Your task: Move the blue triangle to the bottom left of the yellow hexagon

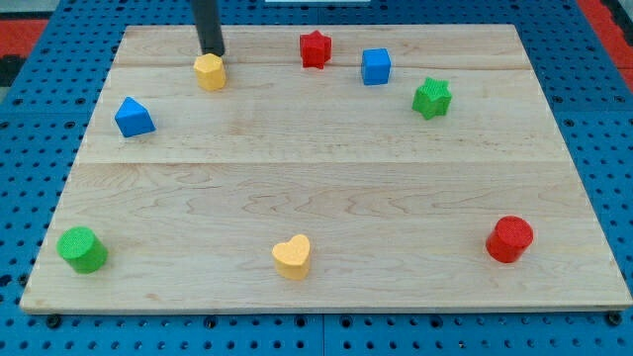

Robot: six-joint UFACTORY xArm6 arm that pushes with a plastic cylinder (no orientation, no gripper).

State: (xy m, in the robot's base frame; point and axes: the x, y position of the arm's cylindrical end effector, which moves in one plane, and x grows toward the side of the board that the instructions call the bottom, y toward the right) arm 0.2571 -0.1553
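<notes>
The blue triangle (134, 117) lies near the left edge of the wooden board (326, 198), in the upper part of the view. The yellow hexagon (210, 71) lies up and to its right, near the board's top edge. My dark rod comes down from the view's top and my tip (212, 51) stands just above the yellow hexagon, close to or touching its top side. The blue triangle sits well below and left of my tip.
A red star (315, 48), a blue cube (376, 66) and a green star (432, 98) lie along the top right. A green cylinder (81, 249), a yellow heart (293, 256) and a red cylinder (509, 238) lie along the bottom.
</notes>
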